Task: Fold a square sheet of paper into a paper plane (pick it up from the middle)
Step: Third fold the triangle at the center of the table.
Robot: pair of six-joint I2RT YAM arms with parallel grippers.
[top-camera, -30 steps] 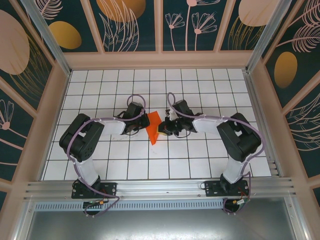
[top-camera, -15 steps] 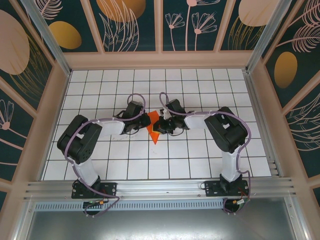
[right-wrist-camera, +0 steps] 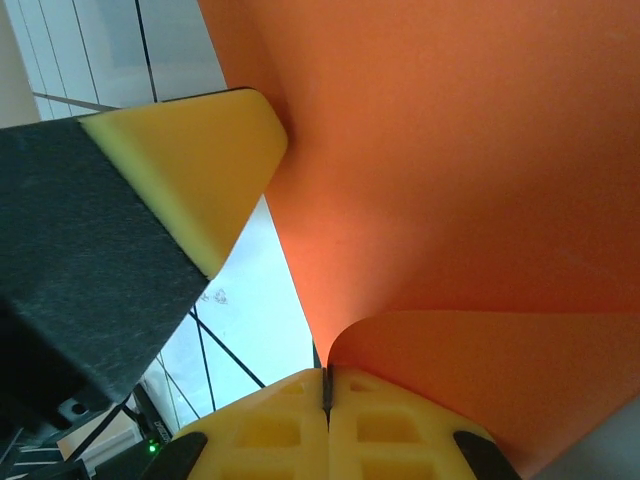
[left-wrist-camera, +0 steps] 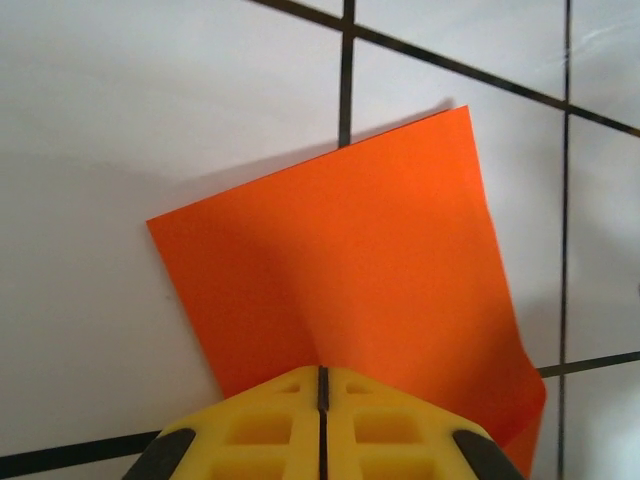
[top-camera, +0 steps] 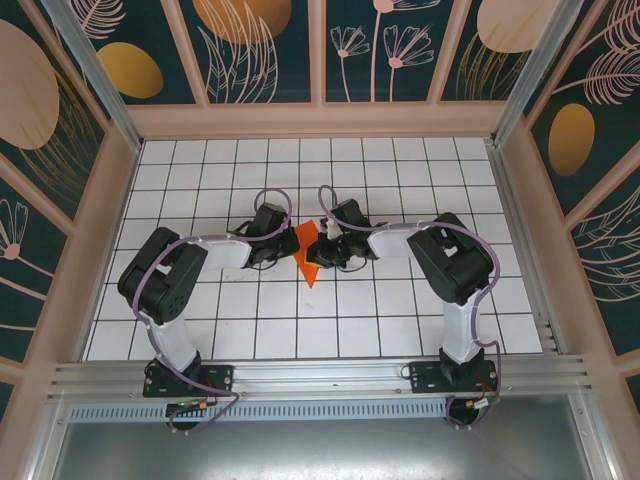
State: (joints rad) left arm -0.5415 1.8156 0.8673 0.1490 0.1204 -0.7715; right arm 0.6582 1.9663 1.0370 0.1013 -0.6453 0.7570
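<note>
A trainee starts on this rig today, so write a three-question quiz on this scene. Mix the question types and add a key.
1. The left hand and the right hand are:
A) both open
B) both shut on the orange paper
C) one open, one shut
2. True or false: in the right wrist view, the paper curls where the right hand pinches it.
3. Fill in: in the top view, the paper sits ___ the two hands.

Key: 1 B; 2 true; 3 between.
</note>
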